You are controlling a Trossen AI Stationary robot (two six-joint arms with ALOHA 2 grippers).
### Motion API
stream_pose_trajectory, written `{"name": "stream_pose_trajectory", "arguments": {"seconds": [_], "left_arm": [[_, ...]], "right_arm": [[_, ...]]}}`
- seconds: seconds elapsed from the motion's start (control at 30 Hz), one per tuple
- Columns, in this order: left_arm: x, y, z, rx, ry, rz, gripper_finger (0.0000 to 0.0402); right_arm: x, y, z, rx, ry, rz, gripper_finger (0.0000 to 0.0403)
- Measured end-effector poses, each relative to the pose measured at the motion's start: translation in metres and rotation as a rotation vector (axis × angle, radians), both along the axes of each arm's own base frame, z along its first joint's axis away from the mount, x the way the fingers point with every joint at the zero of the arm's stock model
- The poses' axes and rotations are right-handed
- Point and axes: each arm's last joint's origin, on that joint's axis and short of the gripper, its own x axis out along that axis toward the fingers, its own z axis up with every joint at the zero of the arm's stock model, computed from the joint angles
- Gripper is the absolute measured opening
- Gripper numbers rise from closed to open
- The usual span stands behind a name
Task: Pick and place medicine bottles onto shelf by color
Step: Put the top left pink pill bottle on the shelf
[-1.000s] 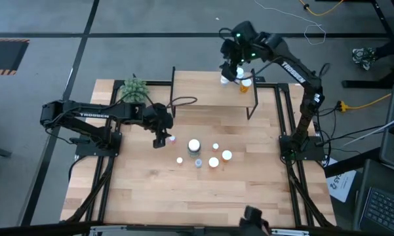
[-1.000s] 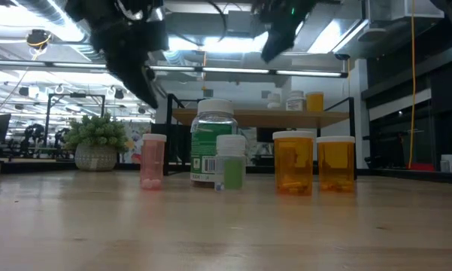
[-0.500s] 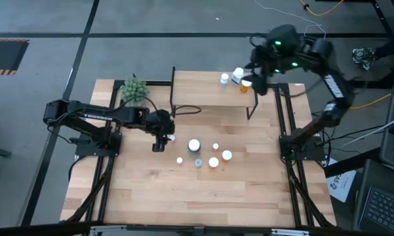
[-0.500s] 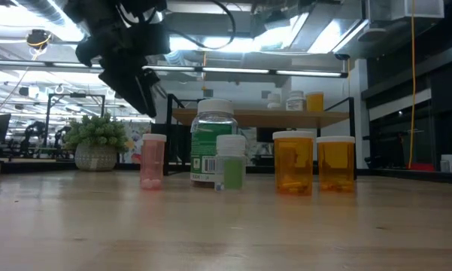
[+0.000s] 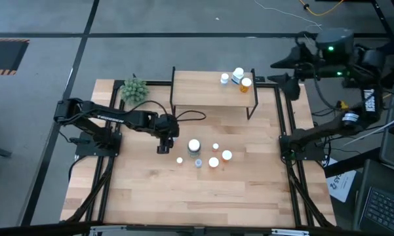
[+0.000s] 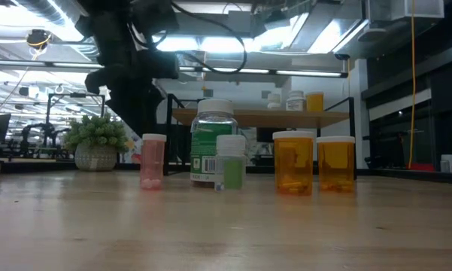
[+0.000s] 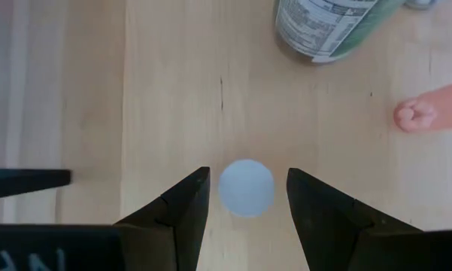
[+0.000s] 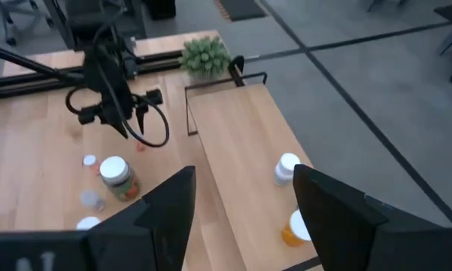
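My left gripper (image 5: 164,145) hangs open over the table, pointing down. In the left wrist view its fingers (image 7: 246,175) stand on either side of a small bottle's white cap (image 7: 246,188) with a gap on each side; the body is hidden below. A pink bottle (image 6: 153,160), the large green bottle (image 5: 194,145), a small green one (image 6: 231,161) and two orange ones (image 6: 293,162) stand on the tabletop. Three more bottles (image 5: 238,76) stand on the shelf (image 5: 203,88) at its right end. My right gripper (image 5: 287,75) is open and empty, raised beyond the table's far right corner.
A green plant ball (image 5: 134,88) sits at the far left, beside the shelf's left legs. A black cable (image 5: 187,117) loops from the left wrist in front of the shelf. The near half of the tabletop (image 5: 183,196) is bare wood.
My right gripper has drawn back from the bottles on the shelf's right end, swinging right and up past the table's far right corner; the shelf bottles stayed put. My left gripper has shifted slightly toward the right and near edge and come down over the small capped bottle.
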Motion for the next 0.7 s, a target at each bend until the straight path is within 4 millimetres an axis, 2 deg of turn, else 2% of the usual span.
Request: {"name": "stream_pose_trajectory", "arguments": {"seconds": [0.17, 0.47, 0.7], "left_arm": [[0.002, 0.0, -0.004, -0.012, 0.014, 0.019, 0.0173], [0.007, 0.001, -0.012, -0.025, 0.015, 0.045, 0.017], [0.007, 0.001, -0.012, -0.03, 0.022, 0.054, 0.0111]], "right_arm": [[-0.011, 0.006, 0.003, -0.003, -0.03, -0.007, 0.0226], [-0.013, 0.007, 0.003, 0.002, -0.022, -0.008, 0.0226], [-0.013, 0.007, 0.002, 0.006, -0.013, -0.008, 0.0226]]}}
